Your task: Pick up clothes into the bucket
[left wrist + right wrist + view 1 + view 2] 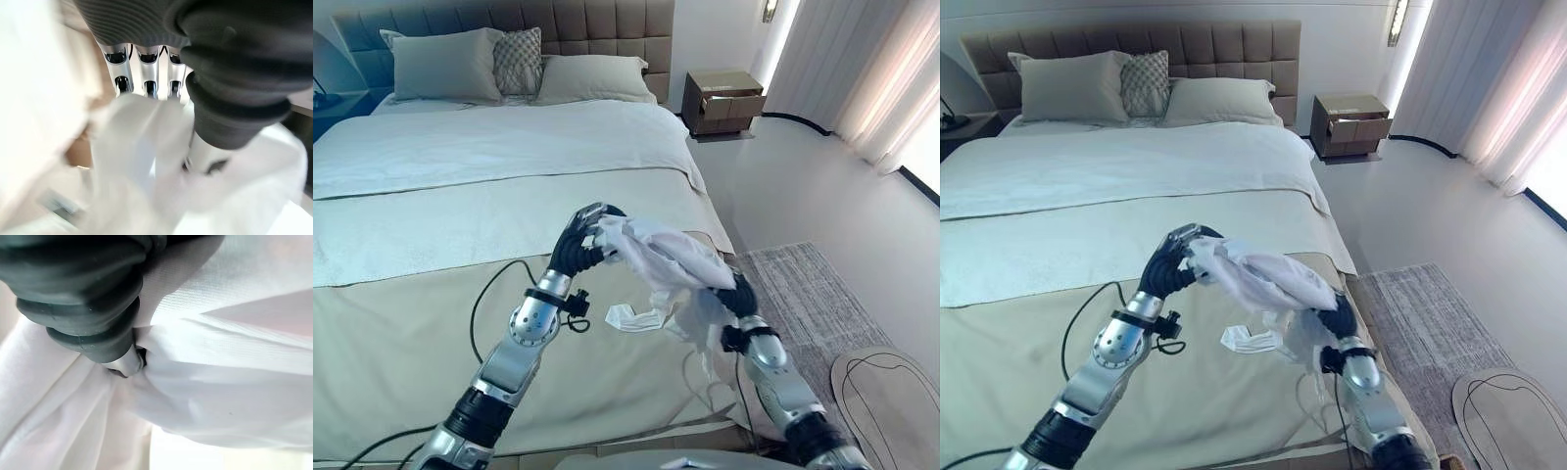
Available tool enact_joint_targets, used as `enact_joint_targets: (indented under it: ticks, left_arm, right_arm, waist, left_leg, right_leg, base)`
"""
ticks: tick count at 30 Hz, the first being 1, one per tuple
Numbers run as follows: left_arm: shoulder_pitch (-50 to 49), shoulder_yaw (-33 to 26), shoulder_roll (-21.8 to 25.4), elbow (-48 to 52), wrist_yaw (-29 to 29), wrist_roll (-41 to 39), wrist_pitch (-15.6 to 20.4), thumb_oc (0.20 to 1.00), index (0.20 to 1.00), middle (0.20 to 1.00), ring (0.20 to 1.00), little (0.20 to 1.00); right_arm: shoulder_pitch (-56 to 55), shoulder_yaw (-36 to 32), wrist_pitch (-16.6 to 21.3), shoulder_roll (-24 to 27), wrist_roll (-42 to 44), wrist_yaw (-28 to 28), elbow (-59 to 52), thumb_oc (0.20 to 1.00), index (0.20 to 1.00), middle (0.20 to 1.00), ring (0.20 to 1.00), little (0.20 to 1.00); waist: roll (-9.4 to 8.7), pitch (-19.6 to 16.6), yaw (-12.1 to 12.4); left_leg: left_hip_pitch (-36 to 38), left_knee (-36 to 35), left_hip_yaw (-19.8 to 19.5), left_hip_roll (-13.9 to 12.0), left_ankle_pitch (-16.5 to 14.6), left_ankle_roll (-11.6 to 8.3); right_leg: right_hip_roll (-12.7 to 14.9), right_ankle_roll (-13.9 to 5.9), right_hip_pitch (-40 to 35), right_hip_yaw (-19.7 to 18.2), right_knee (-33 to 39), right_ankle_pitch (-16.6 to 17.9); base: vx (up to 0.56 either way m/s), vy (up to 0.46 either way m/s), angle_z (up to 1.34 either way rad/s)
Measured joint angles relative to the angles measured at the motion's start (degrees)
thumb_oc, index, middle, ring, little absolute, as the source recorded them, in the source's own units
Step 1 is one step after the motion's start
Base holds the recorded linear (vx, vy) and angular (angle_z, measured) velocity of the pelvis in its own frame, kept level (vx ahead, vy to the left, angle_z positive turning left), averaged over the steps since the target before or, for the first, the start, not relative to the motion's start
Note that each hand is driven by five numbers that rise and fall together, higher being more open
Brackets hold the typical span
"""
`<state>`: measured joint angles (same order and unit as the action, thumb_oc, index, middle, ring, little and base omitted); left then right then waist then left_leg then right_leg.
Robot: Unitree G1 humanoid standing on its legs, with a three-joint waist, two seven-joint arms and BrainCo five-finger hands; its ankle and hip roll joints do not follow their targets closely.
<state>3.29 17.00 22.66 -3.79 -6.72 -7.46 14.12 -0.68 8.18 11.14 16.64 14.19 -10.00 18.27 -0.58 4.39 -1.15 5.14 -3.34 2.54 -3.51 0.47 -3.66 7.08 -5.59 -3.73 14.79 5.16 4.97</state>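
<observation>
A white garment (661,257) hangs bunched between my two hands above the foot of the bed. My left hand (579,243) is raised at the garment's upper left end, its fingers (146,73) curled into the cloth (137,166). My right hand (741,297) is lower, near the bed's right edge, with cloth draped over it. In the right wrist view its thumb (124,364) is pinched into gathered folds of the garment (230,382). A loose end of the cloth (1252,341) trails down to the beige bedspread (401,343).
The bed carries a white duvet (489,147) and pillows (445,64) at the headboard. A wooden nightstand (722,100) stands at the far right. On the floor to the right lie a grey rug (813,294) and a round beige mat (891,397). Curtains (891,69) line the right wall.
</observation>
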Motion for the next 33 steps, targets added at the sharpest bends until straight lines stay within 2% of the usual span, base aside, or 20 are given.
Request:
enact_joint_targets:
  ticks: [2, 3, 6, 11, 15, 19, 20, 21, 22, 23, 24, 25, 26, 27, 28, 29, 30, 31, 32, 33]
  left_arm:
    - [-1.13, -0.39, -1.55, -8.23, -0.19, 0.14, -0.06, 1.0, 1.0, 1.0, 1.0, 1.0]
    - [-1.36, -0.22, -1.45, -10.18, -0.25, 1.05, -0.17, 1.0, 1.0, 1.0, 1.0, 1.0]
    - [-2.07, 0.0, -1.87, -18.8, -0.76, 6.82, -1.31, 1.0, 1.0, 1.0, 1.0, 1.0]
    - [-3.03, 0.09, -1.74, -22.33, -0.07, 13.17, -1.84, 1.0, 1.0, 1.0, 1.0, 1.0]
    - [-3.47, 0.11, -1.4, -22.31, 2.47, 13.49, -2.02, 1.0, 1.0, 1.0, 1.0, 1.0]
    - [-3.52, 0.25, -1.2, -22.17, 5.23, 13.45, -2.11, 1.0, 1.0, 1.0, 1.0, 1.0]
    - [-3.5, 0.1, -1.31, -22.04, 5.46, 13.27, -2.09, 1.0, 1.0, 1.0, 1.0, 1.0]
    - [-3.38, -0.16, -1.35, -21.85, 5.51, 11.98, -2.07, 1.0, 1.0, 1.0, 1.0, 1.0]
    - [-3.44, -0.54, -1.41, -21.58, 5.51, 10.1, -2.07, 1.0, 1.0, 1.0, 1.0, 1.0]
    - [-3.19, -1.01, -1.16, -21.13, 5.61, 7.68, -2.02, 1.0, 1.0, 1.0, 1.0, 1.0]
    - [-3.09, -1.38, -1.05, -20.84, 5.62, 6.41, -2.02, 1.0, 1.0, 1.0, 1.0, 1.0]
    - [-2.67, -1.51, -1.28, -20.38, 5.84, 3.72, -2.13, 1.0, 1.0, 1.0, 1.0, 1.0]
    - [-2.64, -1.48, -1.32, -19.88, 5.98, 2.59, -2.04, 1.0, 1.0, 1.0, 1.0, 1.0]
    - [-2.48, -1.43, -1.16, -19.29, 6.42, 0.59, -1.86, 1.0, 1.0, 1.0, 1.0, 1.0]
    - [-2.1, -1.65, -1.11, -18.92, 6.76, -1.2, -1.85, 1.0, 1.0, 1.0, 1.0, 1.0]
    - [-2.03, -1.69, -1.09, -18.77, 6.78, -1.75, -1.73, 1.0, 1.0, 1.0, 1.0, 1.0]
    - [-1.95, -1.77, -0.72, -18.34, 6.94, -2.95, -1.46, 1.0, 1.0, 1.0, 1.0, 1.0]
    - [-1.91, -1.79, -0.18, -18.22, 7.05, -3.19, -1.4, 1.0, 1.0, 1.0, 1.0, 1.0]
    - [-2.26, -1.61, 1.57, -18.01, 7.24, -3.56, -1.31, 1.0, 1.0, 1.0, 1.0, 1.0]
    - [-2.22, -2.01, 2.31, -18.22, 7.39, -3.57, -1.31, 1.0, 1.0, 1.0, 1.0, 1.0]
  right_arm:
    - [-1.24, -3.76, 0.15, -0.38, 0.2, -1.17, -0.02, 0.2, 0.2, 0.2, 0.2, 0.2]
    - [-1.5, -4.57, 0.26, -0.21, 0.6, -1.59, 0.01, 0.2, 0.2, 0.2, 0.2, 0.2]
    - [-2.28, -5.96, 0.55, -0.12, 1.25, -2.87, 0.08, 0.2, 0.2, 0.2, 0.2, 0.2]
    - [-2.88, -8.46, 1.12, -0.26, 2.99, -4.09, 0.05, 0.2, 0.2, 0.2, 0.2, 0.2]
    - [-3.86, -13.08, 1.73, -0.21, 4.28, -4.87, -0.29, 0.2, 0.2, 0.2, 0.2, 0.2]
    - [-5.0, -15.27, 2.21, -0.15, 5.61, -4.74, -4.56, 0.2, 0.2, 0.2, 0.2, 0.2]
    - [-5.33, -15.26, 2.24, -0.12, 5.64, -4.62, -6.17, 0.2, 0.2, 0.2, 0.2, 0.2]
    - [-5.41, -15.17, 2.22, -0.21, 5.61, -4.31, -7.37, 0.2, 0.2, 0.2, 0.2, 0.2]
    - [-4.9, -14.83, 2.21, -0.24, 5.59, -4.19, -7.93, 0.2, 0.2, 0.2, 0.2, 0.2]
    - [-4.2, -14.2, 2.22, -0.25, 5.52, -4.02, -9.14, 0.2, 0.2, 0.2, 0.2, 0.2]
    - [-3.88, -14.06, 2.26, -0.32, 5.48, -3.74, -9.35, 0.2, 0.2, 0.2, 0.2, 0.2]
    - [-3.85, -14.01, 2.2, -0.36, 5.49, -3.61, -9.23, 0.2, 0.2, 0.2, 0.2, 0.2]
    - [-3.82, -13.99, 2.21, -0.17, 5.48, -3.43, -9.23, 0.2, 0.2, 0.2, 0.2, 0.2]
    - [-3.81, -14.01, 2.24, 0.04, 5.47, -3.06, -9.39, 0.2, 0.2, 0.2, 0.2, 0.2]
    - [-3.54, -13.85, 2.24, 0.27, 5.36, -2.98, -9.75, 0.2, 0.2, 0.2, 0.2, 0.2]
    - [-3.37, -13.83, 2.24, 0.28, 5.14, -2.92, -9.97, 0.2, 0.2, 0.2, 0.2, 0.2]
    - [-3.05, -13.66, 2.23, 0.17, 4.62, -2.82, -11.14, 0.2, 0.2, 0.2, 0.2, 0.2]
    - [-2.43, -13.17, 2.22, 0.15, 4.4, -2.85, -11.4, 0.2, 0.2, 0.2, 0.2, 0.2]
    - [-0.89, -11.32, 2.14, -0.02, 4.28, -2.85, -11.59, 0.2, 0.2, 0.2, 0.2, 0.2]
    - [1.09, -9.64, 2.16, -0.03, 4.19, -2.87, -11.44, 0.2, 0.2, 0.2, 0.2, 0.2]
  waist:
    - [0.11, -0.12, 0.01]
    - [-0.04, -0.15, -0.89]
    - [-0.22, -0.17, -1.61]
    - [-0.4, -0.25, -2.73]
    - [-0.4, -0.27, -2.6]
    - [-0.43, -0.21, -4.35]
    - [-0.6, 0.0, -4.36]
    - [-1.8, 0.83, -5.32]
    - [-1.28, 1.16, -4.8]
    - [-2.17, 2.7, -4.19]
    - [-2.61, 3.31, -4.35]
    - [-2.46, 3.79, -4.06]
    - [-2.21, 3.96, -3.91]
    - [-2.04, 4.06, -3.16]
    - [-1.95, 4.1, -2.11]
    - [-1.8, 4.04, -1.34]
    - [-2.06, 3.96, -0.46]
    - [-2.26, 3.97, -0.34]
    - [-4.12, 3.15, 1.13]
    - [-3.81, 3.35, 0.79]
  left_leg:
    - [0.55, -0.32, 0.43, 0.07, 0.03, 0.05]
    - [0.55, -0.39, 0.52, 0.08, 0.04, 0.06]
    - [1.03, -0.82, 0.92, 0.17, 0.19, 0.26]
    - [1.68, -0.97, 1.96, 0.52, 0.18, 0.28]
    - [3.21, -1.53, 2.9, 0.86, 0.03, 0.5]
    - [3.35, -1.61, 4.66, 2.29, -0.14, 1.03]
    - [3.36, -1.61, 5.76, 2.2, -0.07, 1.39]
    - [3.21, -0.94, 7.25, 3.14, -0.19, 1.63]
    - [3.15, -0.38, 8.5, 2.46, -0.34, 2.05]
    - [2.73, 1.04, 11.04, 2.2, -1.25, 3.27]
    - [2.63, 1.71, 12.43, 2.05, -1.51, 3.65]
    - [1.12, 3.01, 14.22, 0.79, -1.33, 4.56]
    - [1.08, 3.09, 14.78, -0.04, -1.32, 4.55]
    - [1.14, 3.28, 15.34, -1.09, -1.59, 5.09]
    - [1.07, 3.48, 17.39, -2.16, -1.36, 4.72]
    - [0.89, 3.86, 17.5, -2.49, -1.6, 5.1]
    - [0.83, 4.38, 17.89, -2.83, -2.08, 4.59]
    - [0.59, 4.82, 18.59, -2.95, -2.08, 4.05]
    - [-0.02, 6.35, 20.08, -1.77, -2.26, 3.03]
    - [-1.4, 8.49, 19.56, -3.21, -3.15, 0.94]
  right_leg:
    - [0.14, -0.03, -0.24, -0.33, 0.01, -0.02]
    - [0.14, -0.03, -0.16, -0.44, 0.01, -0.02]
    - [0.17, -0.12, -0.14, -0.92, 0.01, 0.07]
    - [0.3, -0.32, -0.14, -2.07, 0.0, 0.21]
    - [0.57, -0.75, -0.94, -3.02, 0.0, 0.2]
    - [1.38, -1.72, 1.1, -5.11, -1.93, 0.26]
    - [1.81, -2.07, 2.33, -6.41, -3.67, 0.2]
    - [1.93, -2.52, 4.3, -7.53, -5.37, 1.06]
    - [2.1, -3.08, 5.41, -8.18, -6.74, 1.4]
    - [2.63, -3.78, 6.92, -8.04, -7.87, 1.98]
    - [3.08, -3.82, 7.1, -6.42, -7.81, 0.54]
    - [5.35, -0.77, 9.73, 0.92, -17.01, -2.71]
    - [5.7, -0.42, 10.41, 2.13, -21.25, -4.18]
    - [7.81, -0.75, 10.65, 4.77, -28.28, -6.67]
    - [10.38, -1.23, 9.98, 5.64, -33.13, -8.55]
    - [11.83, -1.58, 9.49, 6.37, -33.49, -9.31]
    - [14.94, -2.23, 6.75, 8.24, -31.74, -9.67]
    - [16.8, -2.12, 5.08, 9.77, -30.72, -10.61]
    - [19.81, -1.62, 2.6, 12.66, -25.99, -7.41]
    - [17.74, -4.28, 0.94, 12.8, -20.92, -8.81]
  base:
    - [-0.03, 0.039, -0.12]
    - [-0.05, 0.051, -0.03]
    - [-0.04, 0.042, -0.06]
    - [-0.03, 0.082, -0.11]
    - [-0.07, 0.101, -0.12]
    - [-0.12, 0.083, -0.24]
    - [-0.26, 0.041, -0.47]
    - [-0.26, 0.039, -0.64]
    - [-0.23, 0.044, -0.89]
    - [-0.16, 0.032, -0.86]
    - [-0.24, 0.018, -0.81]
    - [-0.09, -0.014, -0.42]
    - [-0.11, -0.09, -0.38]
    - [-0.05, -0.111, -0.44]
    - [-0.09, -0.095, -0.49]
    - [-0.06, -0.143, -0.62]
    - [-0.08, -0.086, -0.43]
    - [-0.02, -0.197, -0.8]
    - [-0.11, -0.219, -0.87]
    - [-0.07, -0.24, -0.87]
